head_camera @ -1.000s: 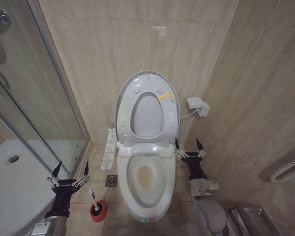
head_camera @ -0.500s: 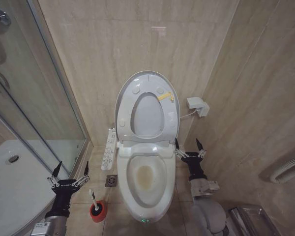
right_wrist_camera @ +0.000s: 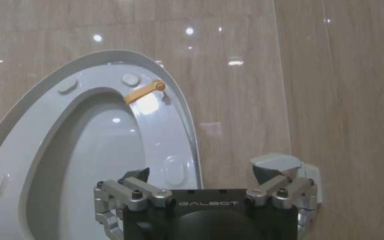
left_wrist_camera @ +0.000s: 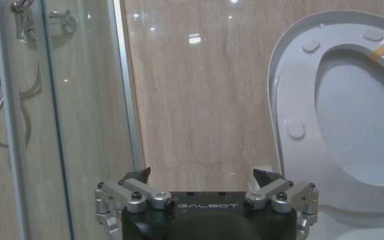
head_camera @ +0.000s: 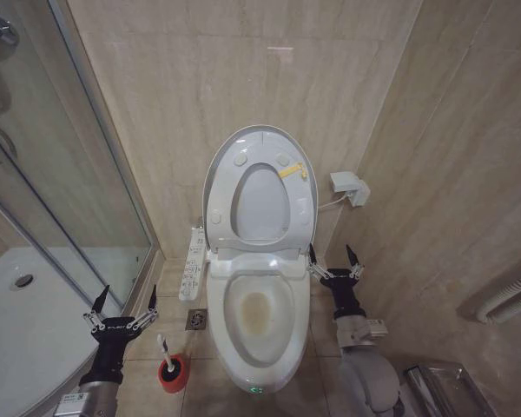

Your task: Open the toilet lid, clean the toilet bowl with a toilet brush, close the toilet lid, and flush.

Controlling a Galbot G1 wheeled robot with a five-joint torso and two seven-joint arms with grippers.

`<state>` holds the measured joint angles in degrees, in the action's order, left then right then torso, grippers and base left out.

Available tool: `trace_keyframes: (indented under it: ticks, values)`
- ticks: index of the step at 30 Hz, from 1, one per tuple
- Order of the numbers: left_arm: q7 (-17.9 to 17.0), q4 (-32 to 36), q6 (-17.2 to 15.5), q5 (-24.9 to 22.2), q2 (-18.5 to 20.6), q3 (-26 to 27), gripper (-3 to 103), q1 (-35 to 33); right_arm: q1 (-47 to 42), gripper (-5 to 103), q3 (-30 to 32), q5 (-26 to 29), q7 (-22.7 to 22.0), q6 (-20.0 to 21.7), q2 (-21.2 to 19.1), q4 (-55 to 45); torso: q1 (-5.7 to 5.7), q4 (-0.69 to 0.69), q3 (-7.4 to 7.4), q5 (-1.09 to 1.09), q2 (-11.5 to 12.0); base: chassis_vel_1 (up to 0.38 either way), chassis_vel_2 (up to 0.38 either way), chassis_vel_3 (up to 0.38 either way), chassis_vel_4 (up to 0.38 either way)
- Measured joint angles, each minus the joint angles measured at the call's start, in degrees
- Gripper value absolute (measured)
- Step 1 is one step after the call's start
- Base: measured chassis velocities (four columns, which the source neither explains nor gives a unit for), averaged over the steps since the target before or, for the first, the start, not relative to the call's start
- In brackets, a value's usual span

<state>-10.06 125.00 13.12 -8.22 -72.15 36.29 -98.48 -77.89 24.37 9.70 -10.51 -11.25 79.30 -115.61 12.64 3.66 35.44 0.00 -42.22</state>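
The toilet lid (head_camera: 260, 201) stands upright against the wall, with the ring seat and its yellow tag (head_camera: 292, 170) raised in front of it. Below lies the toilet bowl (head_camera: 257, 314), uncovered, with a yellowish stain and a green light at its front. The toilet brush (head_camera: 166, 347) stands in a red cup (head_camera: 174, 373) on the floor left of the bowl. My left gripper (head_camera: 128, 292) hangs open just left of the brush, holding nothing. My right gripper (head_camera: 331, 251) is open and empty beside the bowl's right rear. The wrist views show both grippers (left_wrist_camera: 201, 174) (right_wrist_camera: 200, 170) facing the raised lid (left_wrist_camera: 369, 115) (right_wrist_camera: 85, 150).
A glass shower screen (head_camera: 78, 165) and white shower tray (head_camera: 26, 321) close off the left. A control panel (head_camera: 192, 261) and a floor drain (head_camera: 196, 319) lie left of the bowl. A white wall box (head_camera: 349, 187) and a metal bin (head_camera: 443, 387) are on the right.
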Motion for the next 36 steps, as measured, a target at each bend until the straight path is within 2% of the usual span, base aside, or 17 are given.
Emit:
trace_keyframes:
  ticks: [26, 28, 32, 33, 36]
  values:
    - [0.00, 0.00, 0.00, 0.00, 0.00, 0.00, 100, 0.00, -0.52, 100, 0.30, -0.05, 0.08, 0.09, 0.04, 0.00, 0.00, 0.00, 0.00, 0.00, 0.00, 0.000, 0.000, 0.000, 0.000]
    - [0.00, 0.00, 0.00, 0.00, 0.00, 0.00, 100, 0.00, -1.11, 100, 0.73, -0.19, 0.29, 0.28, 0.13, -0.12, 0.00, -0.03, 0.00, 0.00, 0.00, 0.000, 0.000, 0.000, 0.000]
    - [0.00, 0.00, 0.00, 0.00, 0.00, 0.00, 100, 0.00, -9.18, 100, 5.64, -1.90, 2.79, 3.27, 1.19, -1.50, 0.00, 0.02, 0.00, 0.01, 0.00, 0.000, 0.000, 0.000, 0.000]
    - [0.00, 0.00, 0.00, 0.00, 0.00, 0.00, 100, 0.00, -9.18, 100, 5.64, -1.90, 2.79, 3.27, 1.19, -1.50, 0.00, 0.02, 0.00, 0.01, 0.00, 0.000, 0.000, 0.000, 0.000]
    - [-0.01, 0.00, 0.00, 0.00, 0.00, -0.01, 100, 0.00, -16.34, 100, 10.07, -3.42, 5.09, 5.91, 2.18, -2.84, -0.01, 0.01, -0.01, 0.01, 0.00, 0.000, 0.000, 0.000, 0.000]
